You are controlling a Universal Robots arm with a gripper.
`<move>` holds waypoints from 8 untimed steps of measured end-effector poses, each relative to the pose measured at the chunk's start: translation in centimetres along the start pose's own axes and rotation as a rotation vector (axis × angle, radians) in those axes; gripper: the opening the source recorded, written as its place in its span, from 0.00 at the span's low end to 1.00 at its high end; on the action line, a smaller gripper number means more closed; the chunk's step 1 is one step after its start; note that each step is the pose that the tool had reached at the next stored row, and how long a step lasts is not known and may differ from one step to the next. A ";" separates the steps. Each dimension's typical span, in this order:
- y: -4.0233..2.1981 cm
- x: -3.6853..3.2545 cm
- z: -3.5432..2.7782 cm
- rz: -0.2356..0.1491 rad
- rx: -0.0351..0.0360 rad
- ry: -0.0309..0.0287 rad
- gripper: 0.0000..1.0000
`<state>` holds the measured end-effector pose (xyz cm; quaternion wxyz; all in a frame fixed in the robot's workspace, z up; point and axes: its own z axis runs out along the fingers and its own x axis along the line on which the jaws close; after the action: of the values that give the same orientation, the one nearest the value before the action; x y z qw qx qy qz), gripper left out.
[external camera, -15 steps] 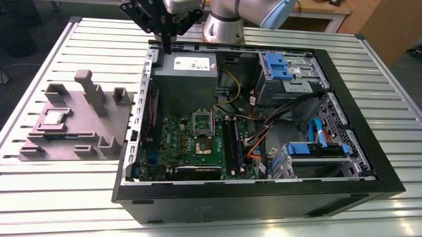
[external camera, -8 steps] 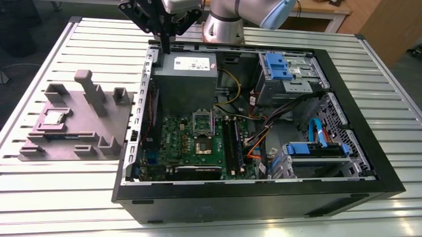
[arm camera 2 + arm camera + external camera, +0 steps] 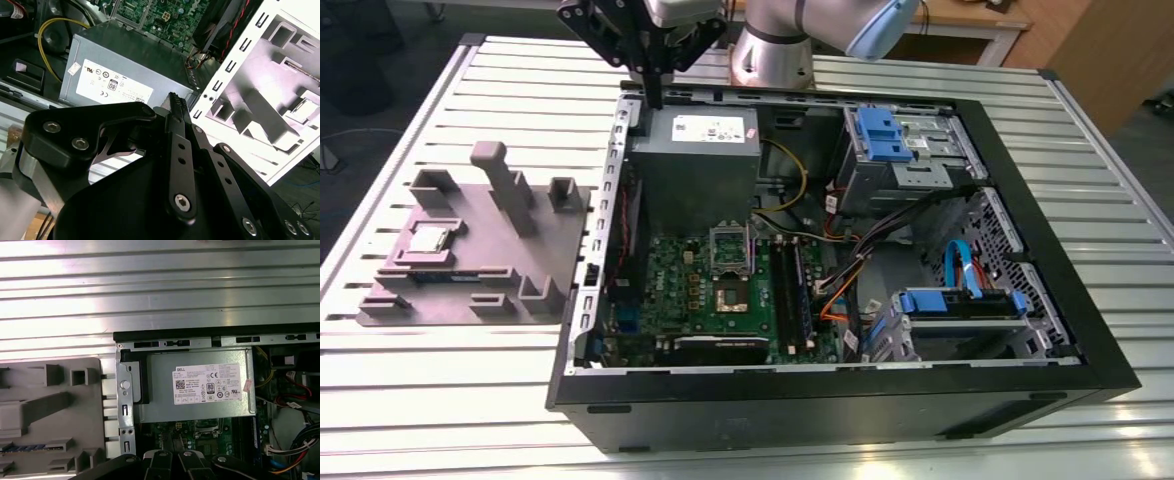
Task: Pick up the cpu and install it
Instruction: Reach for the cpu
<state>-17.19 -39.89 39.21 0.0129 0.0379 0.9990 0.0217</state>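
Gripper (image 3: 650, 90), closed and empty, hovers above the case (image 3: 854, 405); cpu (image 3: 430, 240) lies well apart on grey fixture (image 3: 540, 255)

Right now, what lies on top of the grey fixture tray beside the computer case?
On the grey fixture tray, the cpu lies flat in a recess, with a blue-marked strip beside it. The recess floor under the cpu is hidden.

The computer case (image 3: 854, 410) sits on the table (image 3: 454, 390), the holder tray (image 3: 550, 252) just beside it at the exterior view's left (the cpu (image 3: 430, 238) lies on it). Inside, the power supply (image 3: 698, 175) lies far, the motherboard (image 3: 678, 290) nearer.
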 end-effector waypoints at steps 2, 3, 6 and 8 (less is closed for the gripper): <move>0.00 0.06 0.00 0.000 -0.0001 0.0000 0.10; -0.01 0.09 0.00 0.000 0.0000 0.0000 0.10; -0.01 0.16 0.00 0.000 -0.0001 0.0000 0.10; -0.01 0.20 0.00 0.000 0.0000 0.0000 0.10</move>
<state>-17.38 -39.89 39.21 0.0129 0.0378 0.9990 0.0217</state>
